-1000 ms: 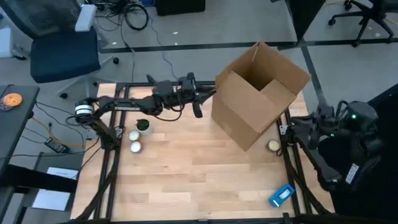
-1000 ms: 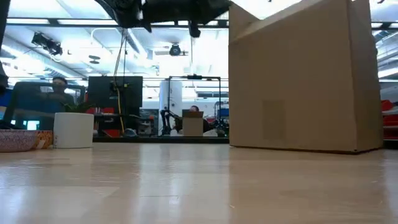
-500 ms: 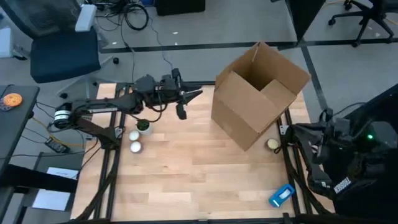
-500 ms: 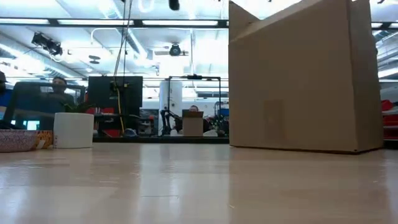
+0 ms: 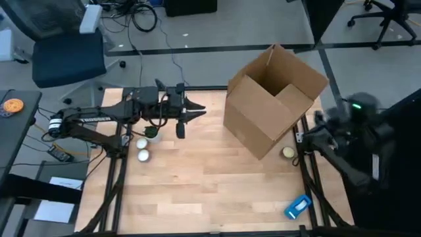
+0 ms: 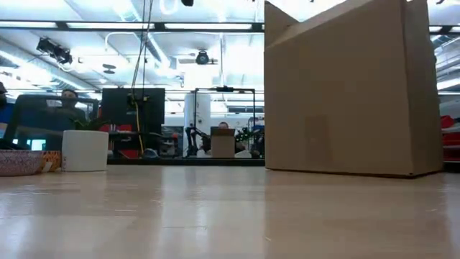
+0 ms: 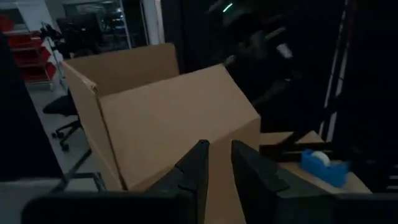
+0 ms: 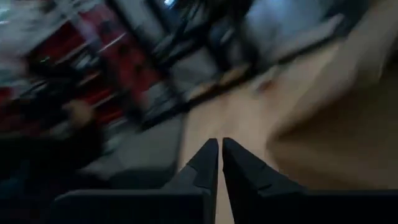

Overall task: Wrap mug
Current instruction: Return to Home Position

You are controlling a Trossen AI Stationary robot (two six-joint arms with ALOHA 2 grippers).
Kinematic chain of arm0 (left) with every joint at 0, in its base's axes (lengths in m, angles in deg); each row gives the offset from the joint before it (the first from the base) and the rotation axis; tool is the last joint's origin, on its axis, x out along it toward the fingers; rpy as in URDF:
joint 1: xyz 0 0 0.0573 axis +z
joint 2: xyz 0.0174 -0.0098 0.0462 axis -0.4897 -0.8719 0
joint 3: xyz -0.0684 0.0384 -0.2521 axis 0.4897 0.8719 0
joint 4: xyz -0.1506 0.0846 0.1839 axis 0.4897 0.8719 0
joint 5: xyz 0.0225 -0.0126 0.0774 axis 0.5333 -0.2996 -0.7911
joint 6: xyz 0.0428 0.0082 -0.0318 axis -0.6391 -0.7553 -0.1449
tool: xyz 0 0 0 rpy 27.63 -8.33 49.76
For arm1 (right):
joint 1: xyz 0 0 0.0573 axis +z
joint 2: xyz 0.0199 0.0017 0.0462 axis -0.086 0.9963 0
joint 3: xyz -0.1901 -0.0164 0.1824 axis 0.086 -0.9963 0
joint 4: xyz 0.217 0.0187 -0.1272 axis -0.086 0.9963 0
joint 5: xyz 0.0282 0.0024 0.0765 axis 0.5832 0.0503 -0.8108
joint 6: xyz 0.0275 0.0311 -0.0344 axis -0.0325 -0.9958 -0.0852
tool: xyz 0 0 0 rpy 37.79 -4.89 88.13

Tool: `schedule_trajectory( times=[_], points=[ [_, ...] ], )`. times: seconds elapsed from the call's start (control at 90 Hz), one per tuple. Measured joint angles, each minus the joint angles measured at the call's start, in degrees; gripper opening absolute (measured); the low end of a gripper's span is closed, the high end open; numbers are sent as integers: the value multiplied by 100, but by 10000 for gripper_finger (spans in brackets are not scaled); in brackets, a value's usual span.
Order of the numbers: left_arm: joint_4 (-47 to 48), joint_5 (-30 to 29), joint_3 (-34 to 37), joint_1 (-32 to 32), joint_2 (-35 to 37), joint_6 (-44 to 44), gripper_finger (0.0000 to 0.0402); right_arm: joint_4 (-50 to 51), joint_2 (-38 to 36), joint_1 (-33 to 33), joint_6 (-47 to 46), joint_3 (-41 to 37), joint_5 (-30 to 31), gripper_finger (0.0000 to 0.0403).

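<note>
Your left claw (image 5: 185, 118) hangs high over the far left quarter of the tabletop (image 5: 210, 184). The elbow juts out past the left edge and the forearm runs level along the far edge. Its fingers (image 7: 194, 171) are a little apart and hold nothing.

The cardboard box (image 5: 270, 105) stands at the far right corner with its top flaps up. The mug shows in no view; it is presumably inside, hidden by the walls.

Your right claw (image 8: 219, 144), fingers pressed together on nothing, sits with its arm bunched at the right edge.

To finish the retreat cleanly, fold the left arm back toward its base by the left edge. Keep height over the small plant pot (image 5: 151, 132) and the two round white-topped things (image 5: 143, 155) lying below the forearm, and stay wide of the box's raised flaps.
</note>
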Motion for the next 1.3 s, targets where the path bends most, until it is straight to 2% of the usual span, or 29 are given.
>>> schedule_trajectory(
  times=[0.156,0.356,0.533,0.778,0.867,1.089,1.2,1.3],
  points=[
    [-69,-67,0,-1,0,-163,53,447,428,1007,675,-1143,341,0],
    [-171,-255,0,3,0,-305,53,-406,379,1487,468,-1774,239,0],
    [-244,-281,0,3,0,-608,53,-1570,374,1678,-109,-1886,248,0],
    [-107,-285,0,3,-2,-732,53,-4251,393,2333,-1633,-2414,692,0],
    [-25,-287,0,3,-2,-732,53,-4919,431,2819,-2137,-2666,1005,0],
    [334,-296,0,3,-7,-931,53,-6626,696,4428,-2693,-3081,2134,0],
    [353,-296,0,3,-7,-1010,53,-7286,1152,5198,-2595,-3097,2797,0],
    [368,-296,0,3,-7,-1012,53,-7842,1701,5796,-2084,-3100,3382,0]
  ],
)
